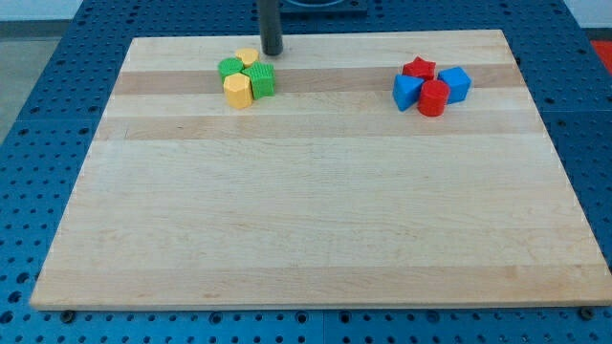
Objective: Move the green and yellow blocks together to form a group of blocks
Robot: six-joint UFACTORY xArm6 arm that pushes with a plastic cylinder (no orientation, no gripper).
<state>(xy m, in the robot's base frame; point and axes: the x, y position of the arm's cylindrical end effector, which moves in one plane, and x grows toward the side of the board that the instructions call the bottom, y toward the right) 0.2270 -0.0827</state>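
yellow and green blocks [246, 77] sit clustered; my tip [273, 53] stands just beside them; no fingers visible.

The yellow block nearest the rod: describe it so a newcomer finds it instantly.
On the wooden board, go to the green-and-yellow cluster near the view's top left. Its topmost piece is the yellow block, just left of my tip; the other yellow block sits lowest.

My tip [273, 52] down; rod upright
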